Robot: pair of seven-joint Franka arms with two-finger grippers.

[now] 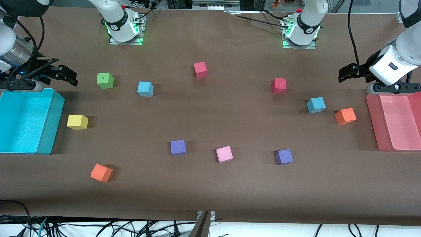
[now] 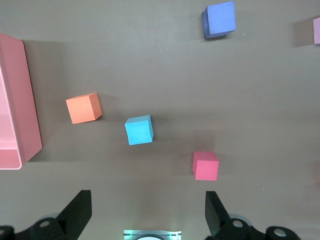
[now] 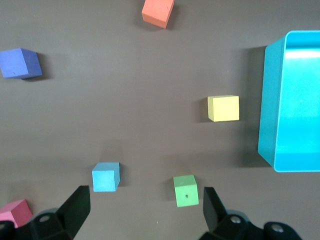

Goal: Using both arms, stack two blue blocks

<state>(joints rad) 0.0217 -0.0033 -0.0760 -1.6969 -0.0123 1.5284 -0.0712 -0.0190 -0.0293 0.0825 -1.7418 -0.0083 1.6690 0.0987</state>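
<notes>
Hovering apart, both pincers gape empty.

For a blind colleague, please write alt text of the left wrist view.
The left gripper, open, hangs over bare table; a blue block lies between an orange cube and a red cube, untouched.

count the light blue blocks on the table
2. One blue block sits beside the green block, toward the right arm's end. The other blue block sits beside an orange block, toward the left arm's end.
</notes>
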